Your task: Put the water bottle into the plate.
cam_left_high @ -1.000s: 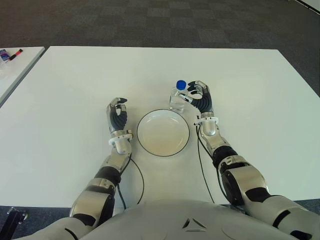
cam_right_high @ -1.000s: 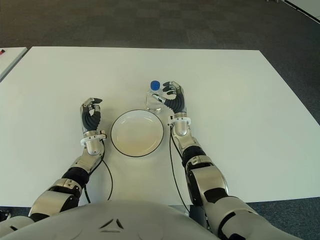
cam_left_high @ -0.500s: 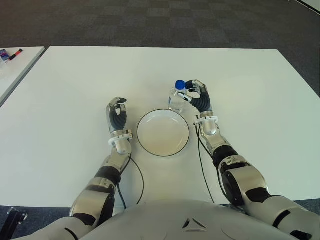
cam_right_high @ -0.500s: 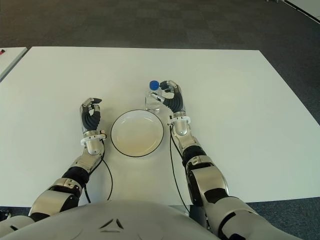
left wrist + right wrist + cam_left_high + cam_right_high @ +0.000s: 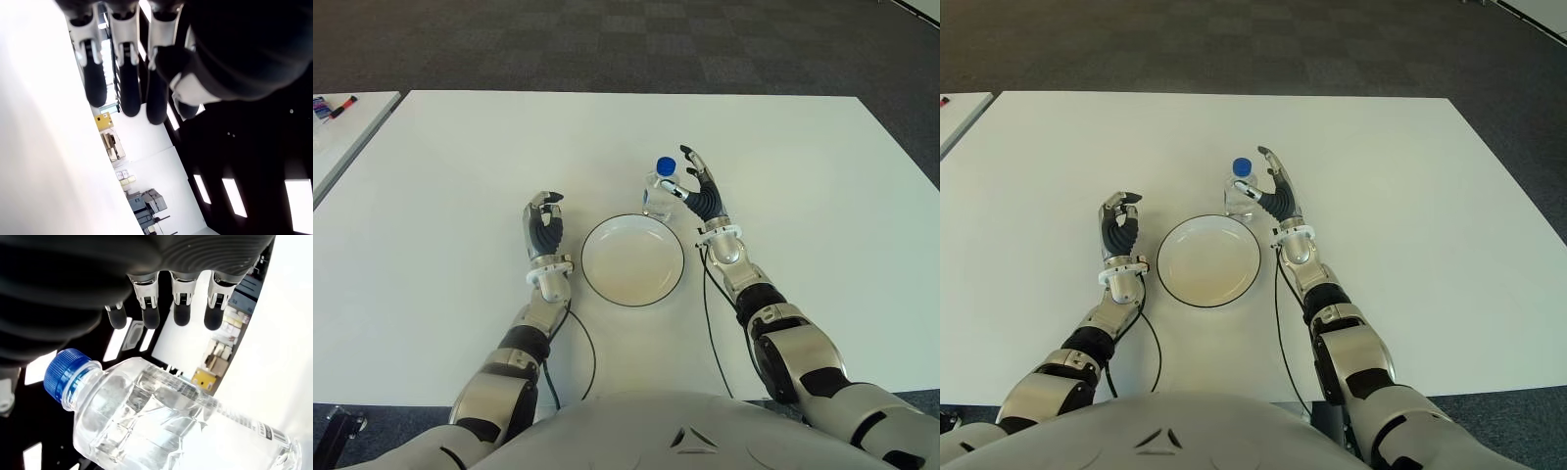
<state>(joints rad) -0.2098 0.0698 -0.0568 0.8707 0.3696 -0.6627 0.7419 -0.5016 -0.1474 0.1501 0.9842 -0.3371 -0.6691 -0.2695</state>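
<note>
A clear water bottle [image 5: 658,194] with a blue cap stands upright on the white table, just behind the far right rim of the white plate [image 5: 633,262]. My right hand [image 5: 697,182] is on the bottle's right side with its fingers stretched out and off the bottle. The right wrist view shows the bottle [image 5: 161,421] close under those straight fingers [image 5: 179,308], with nothing held. The plate has nothing in it. My left hand [image 5: 544,223] stays idle to the left of the plate, fingers curled on nothing.
The white table [image 5: 460,176] reaches far to both sides and to the back. A second table [image 5: 342,132] with small items stands at the far left. Thin black cables [image 5: 590,352] run along both forearms. Dark carpet lies beyond.
My right hand has opened beside the bottle: its fingers, curled on nothing a second ago, are now straight. The bottle stands slightly further left, still behind the plate. The left hand is unchanged.
</note>
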